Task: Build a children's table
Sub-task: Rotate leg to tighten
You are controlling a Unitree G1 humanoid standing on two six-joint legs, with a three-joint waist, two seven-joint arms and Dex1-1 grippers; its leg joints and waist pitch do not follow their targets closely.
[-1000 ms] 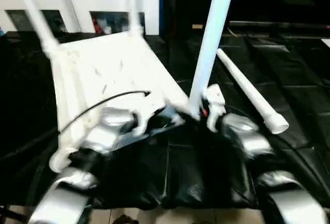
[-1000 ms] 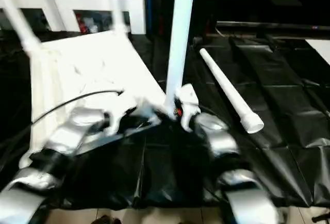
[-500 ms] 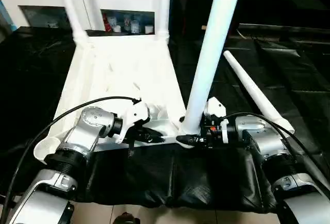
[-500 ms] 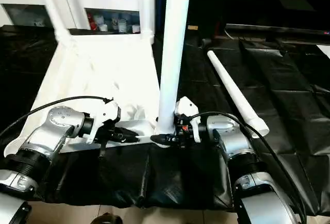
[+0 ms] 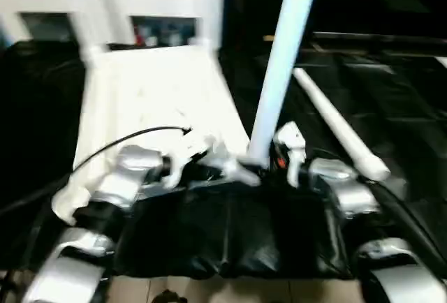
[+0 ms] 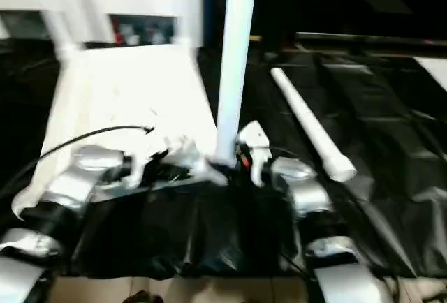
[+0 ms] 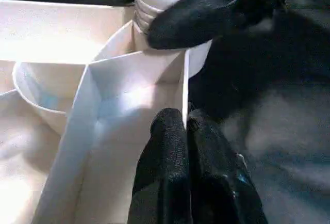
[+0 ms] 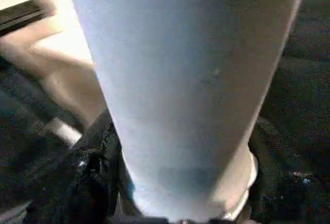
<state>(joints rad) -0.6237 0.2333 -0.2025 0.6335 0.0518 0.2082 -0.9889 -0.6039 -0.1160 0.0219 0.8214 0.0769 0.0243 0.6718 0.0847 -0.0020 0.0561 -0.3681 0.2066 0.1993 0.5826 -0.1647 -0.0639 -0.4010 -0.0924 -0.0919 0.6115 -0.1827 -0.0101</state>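
**White leg being seated in the tabletop's near corner socket**

Black fingers of the right gripper (image 8: 180, 203) are standing on either side of the upright leg (image 5: 279, 72) at its base, one to each flank of the tube. Whether the pads are pressing on the tube cannot be told. This leg is rising steeply from the near right corner socket (image 7: 154, 38) of the tabletop (image 5: 154, 100), with its ringed foot sitting in the socket's mouth.

Just beside that socket, the left gripper (image 7: 186, 123) is pinching the thin near rim wall of the tabletop, its two fingers drawn tight together with the wall's edge between their tips. In the left wrist view one finger (image 7: 206, 10) of the right gripper is lying across the socket, against the leg's foot.

Outward from the socket, the tabletop is lying underside up on black sheeting (image 5: 391, 86), its long side running away from the robot. Two more legs are standing in the far corner sockets: the far left leg (image 5: 77, 17) and the far right leg (image 5: 208, 10). The socket at the near left corner (image 5: 64, 209) is holding no leg.

To the right of the corner socket, well apart from the tabletop, a loose leg (image 5: 335, 125) is lying flat on the sheeting, its wide end nearer the robot. Beyond the tabletop's far edge, a white cabinet (image 5: 160, 6) with glass doors is standing.
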